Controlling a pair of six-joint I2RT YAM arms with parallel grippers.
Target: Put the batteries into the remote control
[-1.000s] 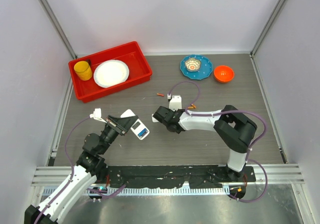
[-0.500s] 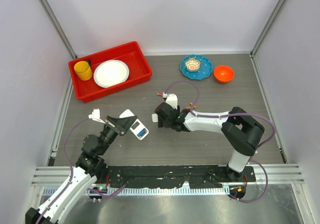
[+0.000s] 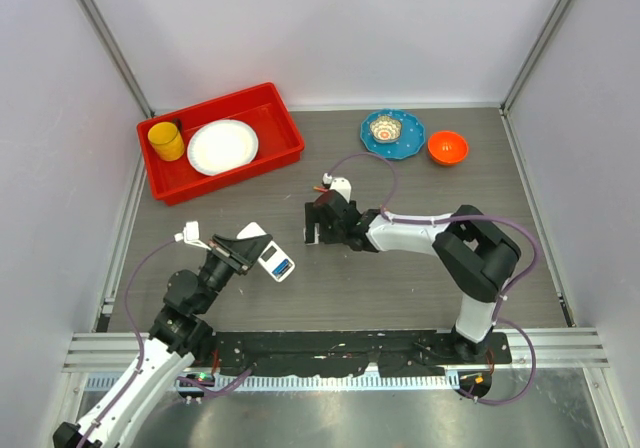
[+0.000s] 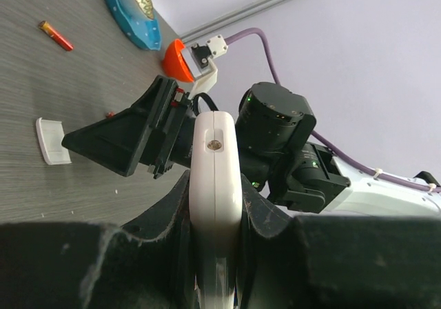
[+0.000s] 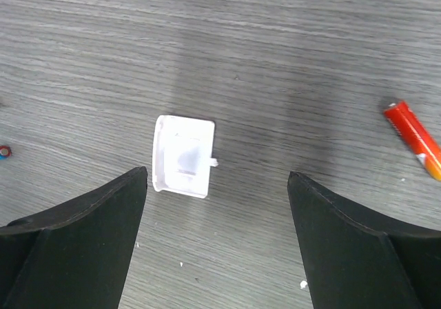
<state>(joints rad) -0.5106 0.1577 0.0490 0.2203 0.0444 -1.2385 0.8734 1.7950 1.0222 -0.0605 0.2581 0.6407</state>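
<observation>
My left gripper (image 3: pixel 255 252) is shut on the remote control (image 3: pixel 275 262), holding it above the table; its open battery compartment faces up in the top view. The left wrist view shows its white edge (image 4: pixel 215 143) clamped between the fingers. My right gripper (image 3: pixel 316 223) hovers open over the table. Just beyond its tips lies a small white square cover piece (image 5: pixel 182 156). An orange-red battery (image 5: pixel 413 134) lies to the right of the right gripper (image 5: pixel 217 178). The left wrist view shows a battery (image 4: pixel 55 36) far off on the table.
A red tray (image 3: pixel 285 153) at the back left holds a yellow cup (image 3: pixel 166 140) and a white plate (image 3: pixel 222 146). A blue plate (image 3: pixel 392 133) with a small bowl on it and an orange bowl (image 3: pixel 447 147) stand at the back right.
My right gripper has opened and swung away from me and to the left; the white cover piece now lies free on the table. The left gripper still holds the remote.
</observation>
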